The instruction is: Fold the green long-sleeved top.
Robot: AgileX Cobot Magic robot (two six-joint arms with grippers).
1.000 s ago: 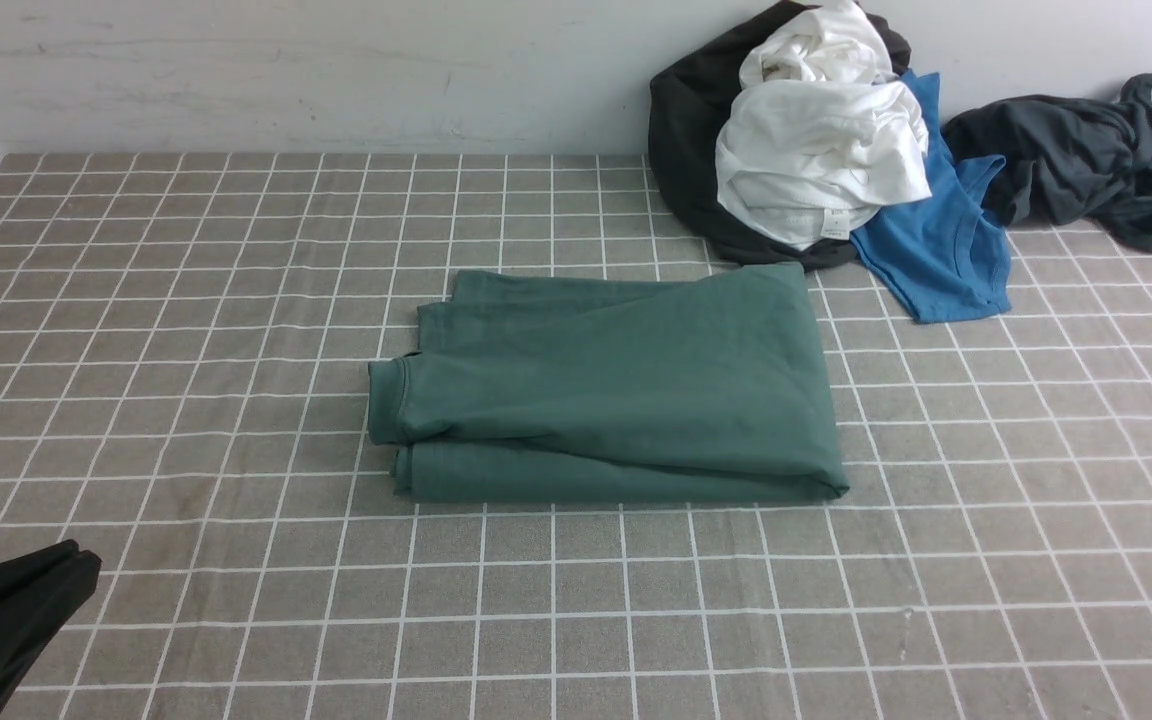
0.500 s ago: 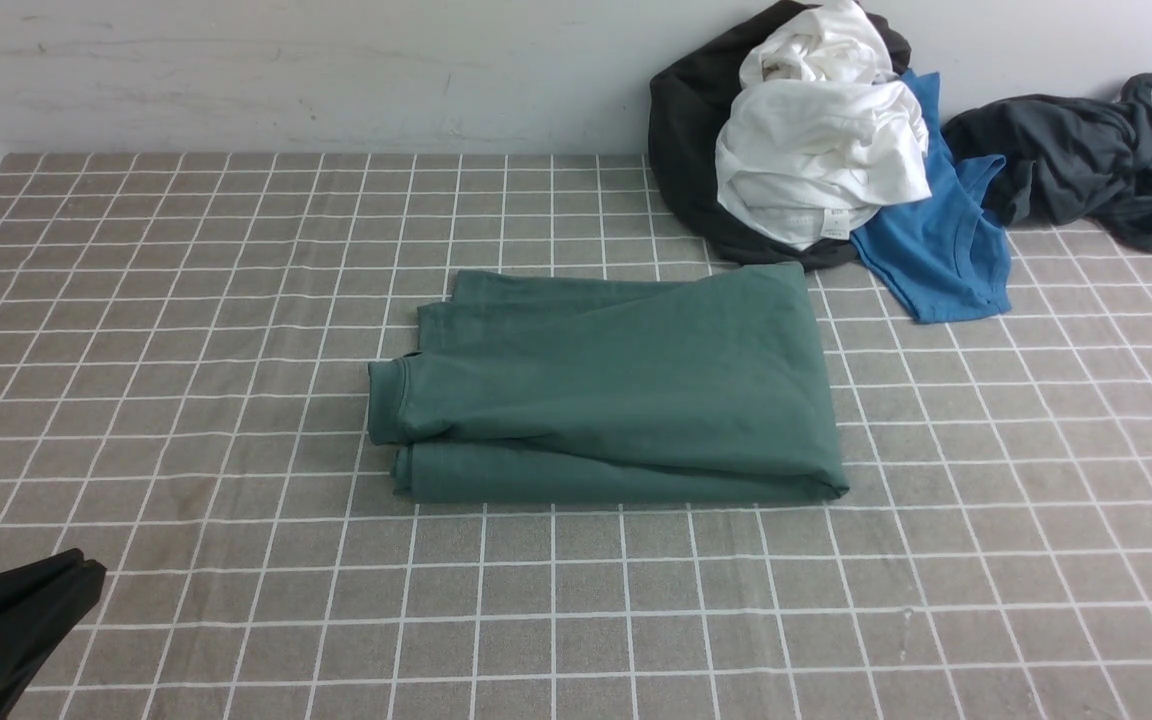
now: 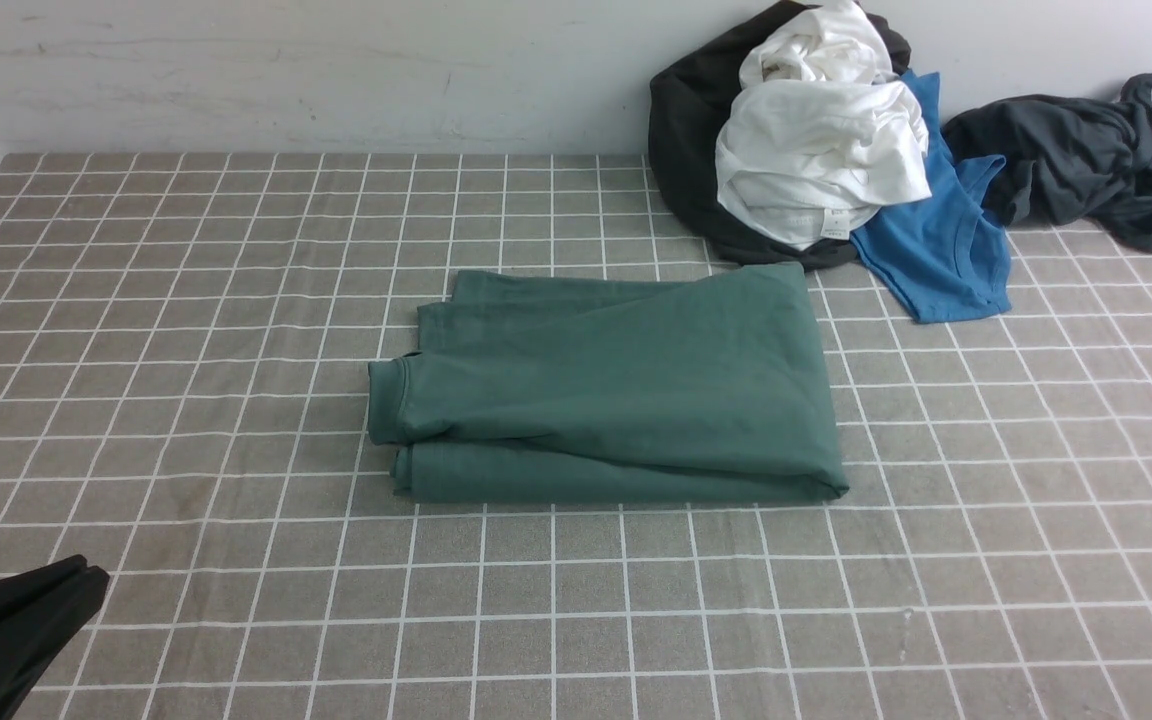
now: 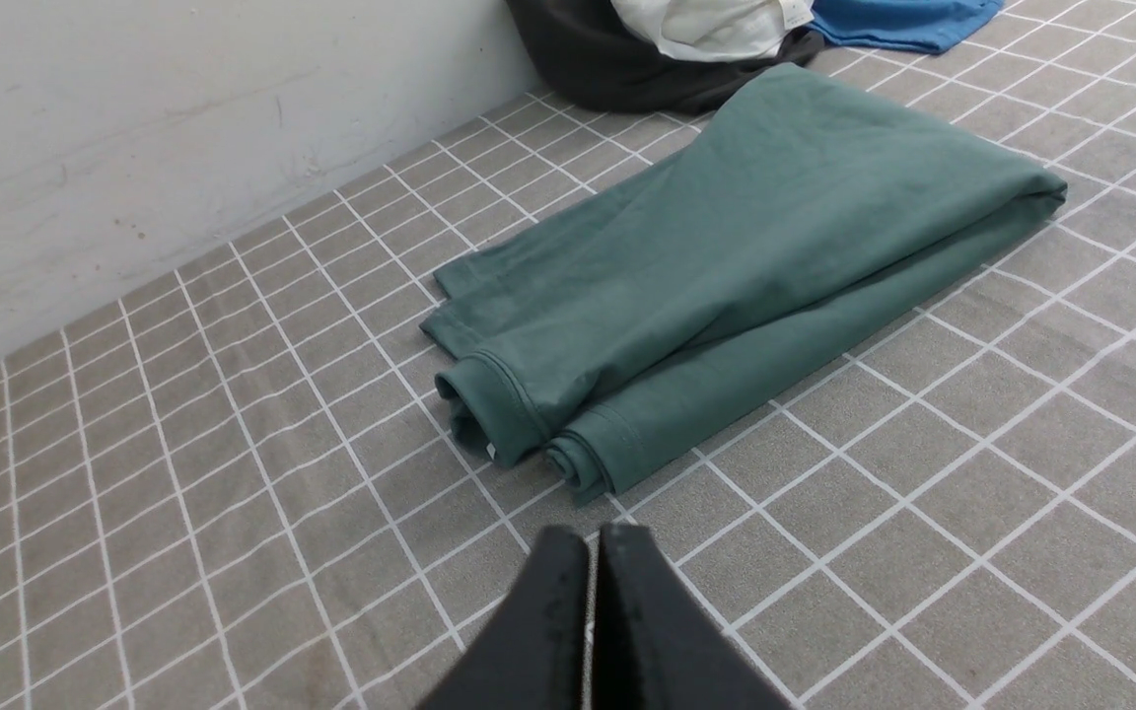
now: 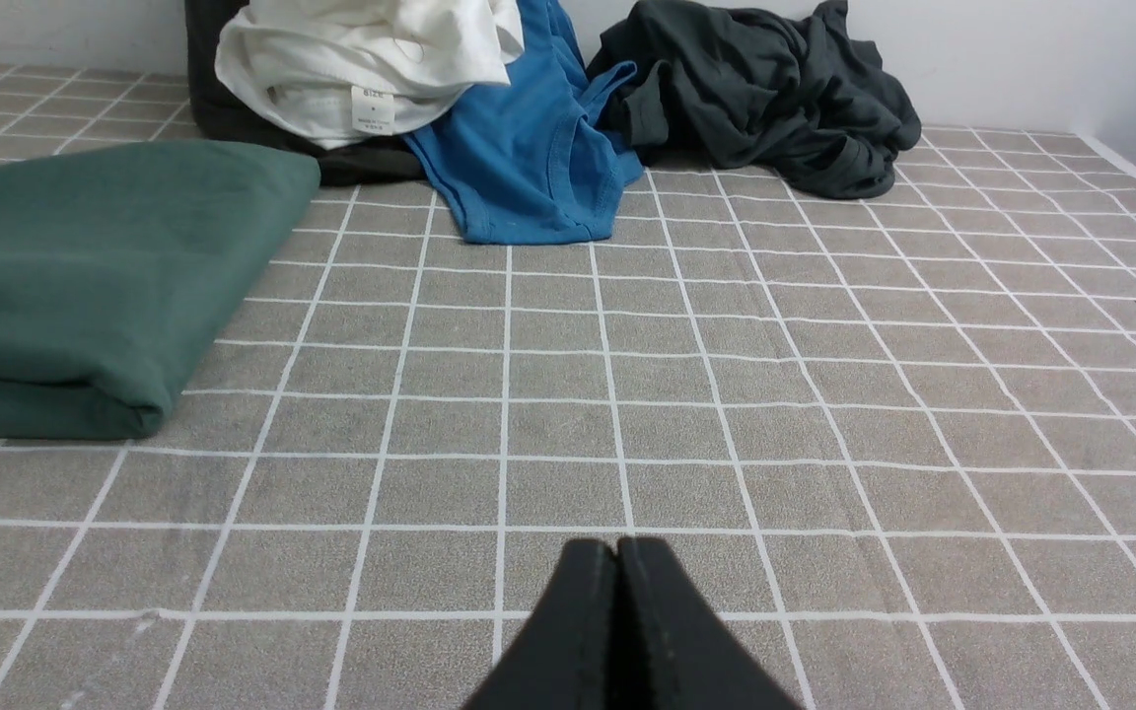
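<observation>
The green long-sleeved top lies folded into a flat rectangle in the middle of the checked table, with a cuffed edge at its left end. It also shows in the left wrist view and the right wrist view. My left gripper is shut and empty at the near left corner, well clear of the top; its tips sit far from the rolled cuff edge. My right gripper is shut and empty over bare table to the right of the top. It does not show in the front view.
A pile of a black garment, a white garment and a bright blue t-shirt lies at the back right by the wall. A dark grey garment lies further right. The wall bounds the table's far side.
My left gripper has stayed at the near left corner. The green top has not moved.
</observation>
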